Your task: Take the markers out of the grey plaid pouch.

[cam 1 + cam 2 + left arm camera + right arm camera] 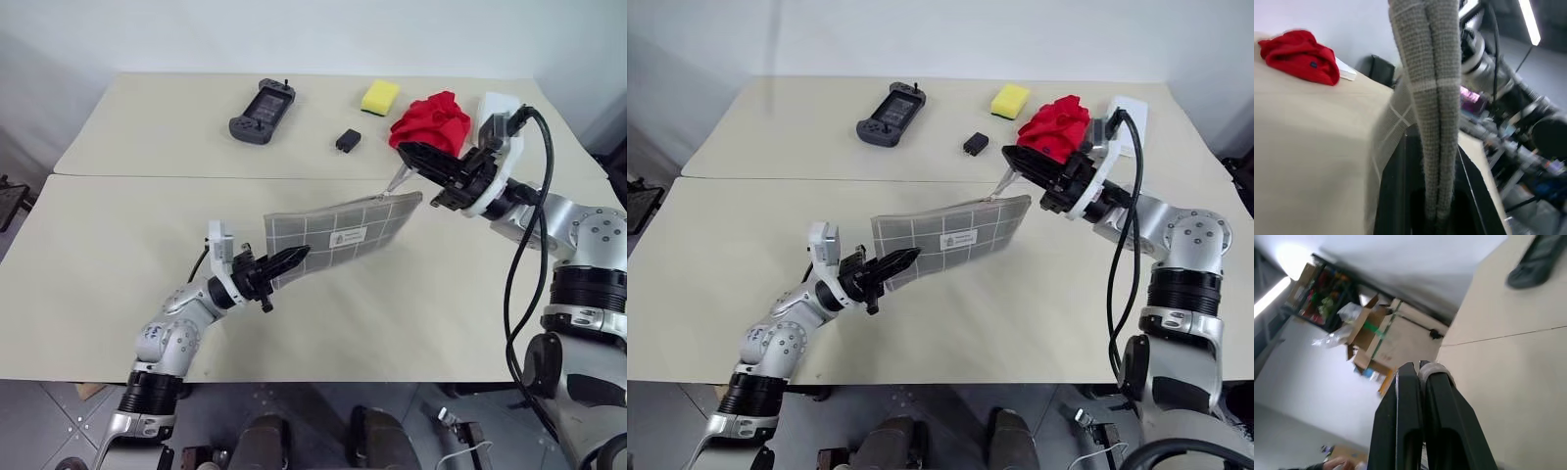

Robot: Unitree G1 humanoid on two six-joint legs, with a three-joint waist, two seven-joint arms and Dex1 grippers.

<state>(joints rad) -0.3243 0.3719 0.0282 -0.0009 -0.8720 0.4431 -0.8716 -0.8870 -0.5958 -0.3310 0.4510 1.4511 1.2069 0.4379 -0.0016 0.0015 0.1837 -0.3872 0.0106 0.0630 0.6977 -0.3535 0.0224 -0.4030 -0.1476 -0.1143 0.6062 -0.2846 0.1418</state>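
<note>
i hold the grey plaid pouch (338, 233) aloft, left gripper (291, 260) clamping one end, right gripper (409, 157) pinching its zipper pull (398, 178), which could slip free under strain.

Two pale tables pushed together in a plain white-walled room.

The beige tabletop (118, 255) meets a second beige table (157, 127) along a straight seam running across its far edge. Behind the far table stands a bare white wall (294, 34). Below the near edge shows grey tiled floor (49, 421). The right wrist view catches stacked cardboard boxes (1369, 340) and cluttered shelving (1317, 298) beside a bright ceiling strip light (1271, 293); another strip light (1530, 22) glows in the left wrist view.
</note>
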